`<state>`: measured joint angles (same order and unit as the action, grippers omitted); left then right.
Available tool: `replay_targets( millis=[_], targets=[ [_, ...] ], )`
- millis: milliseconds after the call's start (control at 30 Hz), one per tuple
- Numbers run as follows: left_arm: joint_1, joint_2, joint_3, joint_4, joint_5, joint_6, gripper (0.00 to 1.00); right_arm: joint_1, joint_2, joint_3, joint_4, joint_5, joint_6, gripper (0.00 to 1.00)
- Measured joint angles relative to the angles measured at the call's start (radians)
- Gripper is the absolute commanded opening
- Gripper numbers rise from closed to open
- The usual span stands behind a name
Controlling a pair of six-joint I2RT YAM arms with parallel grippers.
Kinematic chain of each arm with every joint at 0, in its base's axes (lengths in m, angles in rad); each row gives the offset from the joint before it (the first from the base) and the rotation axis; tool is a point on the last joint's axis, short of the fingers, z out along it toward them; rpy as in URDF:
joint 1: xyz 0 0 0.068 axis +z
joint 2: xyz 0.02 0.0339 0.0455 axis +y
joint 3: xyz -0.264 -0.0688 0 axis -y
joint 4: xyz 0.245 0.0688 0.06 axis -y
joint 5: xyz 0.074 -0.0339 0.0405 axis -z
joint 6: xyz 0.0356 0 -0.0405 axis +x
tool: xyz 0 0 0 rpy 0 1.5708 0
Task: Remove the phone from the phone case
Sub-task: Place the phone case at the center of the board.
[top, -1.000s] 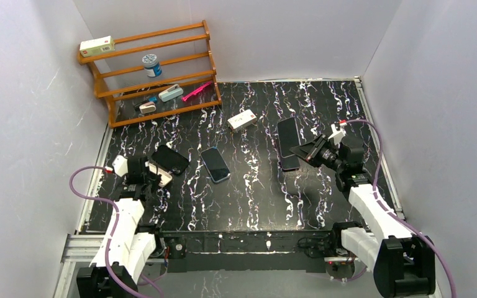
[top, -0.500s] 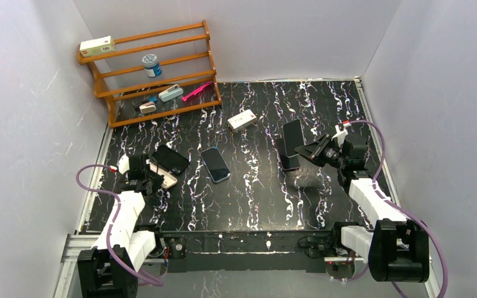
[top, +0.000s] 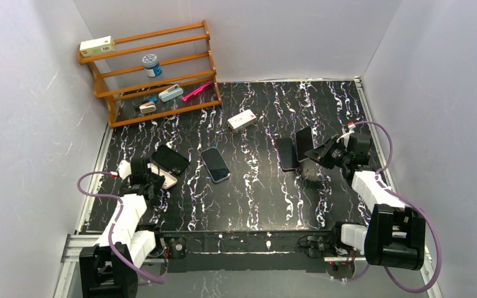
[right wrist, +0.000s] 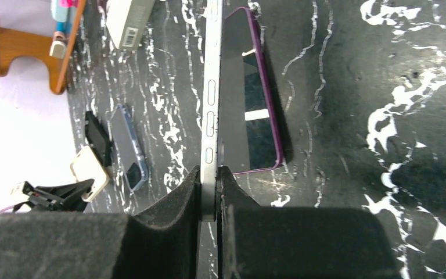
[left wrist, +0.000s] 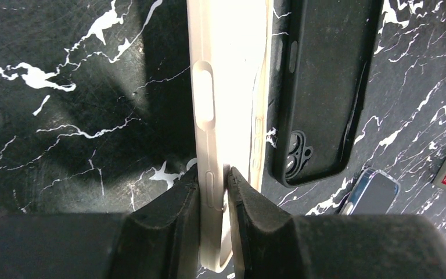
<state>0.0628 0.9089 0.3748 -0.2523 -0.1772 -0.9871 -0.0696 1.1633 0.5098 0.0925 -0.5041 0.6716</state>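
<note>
My right gripper (top: 317, 151) is shut on the edge of a silver-sided phone (top: 304, 143) and holds it upright above the table; in the right wrist view (right wrist: 209, 174) the phone (right wrist: 211, 99) runs straight out from the jaws. A purple-rimmed case (top: 286, 154) lies flat just left of it and also shows in the right wrist view (right wrist: 250, 116). My left gripper (top: 151, 180) is shut on the side wall of a beige case (left wrist: 226, 81) at the left of the table, as the left wrist view (left wrist: 213, 175) shows.
A black case (top: 171, 159) lies beside the beige one, and a blue-cased phone (top: 215, 164) lies mid-table. A white box (top: 242, 119) lies further back. A wooden rack (top: 152, 74) with small items stands at the back left. Grey walls enclose the table.
My right gripper has drawn back to the right with the phone, off the purple-rimmed case, which stays flat on the table. My left gripper has shifted slightly with the beige case.
</note>
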Motion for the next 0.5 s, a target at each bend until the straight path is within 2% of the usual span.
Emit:
replay_targets(
  millis=[333, 400, 500],
  targets=[
    [0.000, 0.003, -0.061, 0.137, 0.011, -0.075, 0.09, -0.051, 0.121, 0.067, -0.087, 0.002, -0.116, 0.01],
    [0.000, 0.003, -0.072, 0.158, 0.011, -0.089, 0.13, -0.057, 0.145, 0.081, -0.101, -0.004, -0.138, 0.01],
    [0.000, 0.010, -0.074, 0.170, 0.012, -0.096, 0.28, -0.065, 0.175, 0.092, -0.108, -0.011, -0.169, 0.01]
  ],
)
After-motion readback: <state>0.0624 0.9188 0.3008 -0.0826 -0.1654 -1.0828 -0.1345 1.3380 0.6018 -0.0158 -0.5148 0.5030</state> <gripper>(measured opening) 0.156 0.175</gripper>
